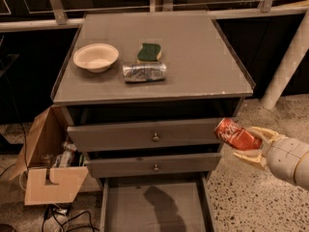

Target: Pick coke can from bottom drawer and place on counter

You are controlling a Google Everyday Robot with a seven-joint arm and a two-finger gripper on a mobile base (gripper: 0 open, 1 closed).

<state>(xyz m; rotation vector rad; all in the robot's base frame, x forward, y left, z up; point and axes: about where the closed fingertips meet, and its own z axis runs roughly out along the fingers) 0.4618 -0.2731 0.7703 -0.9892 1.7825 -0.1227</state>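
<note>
Drawers [145, 135]: three. Cans: two (coke can [235, 133], held in gripper [244, 142] right of drawers; silver can [145, 72]). Bowl [95, 57]: one. Sponge [149, 52]: one. Box [47, 182]: one, perhaps holding bottles.

The coke can [236, 135] is showing bright red with white script and a silver end, and the cream-coloured tool [243, 141] is clasping it at the right of the cabinet, beside the upper drawer fronts. The table [193, 57] is showing matte grey with pale chips along its front edge. On it, a bowl [95, 57] is looking off-white, a sponge [149, 52] is showing dark green over a yellow edge, and a silver can [144, 72] is glinting with a crinkled pattern. The bottom drawer [154, 211] is showing a grey floor crossed by a dark shadow. The knobs [155, 137] are gleaming brassy. The cardboard box [43, 178] is showing tan, and the floor [251, 197] is showing beige with dark speckles.
</note>
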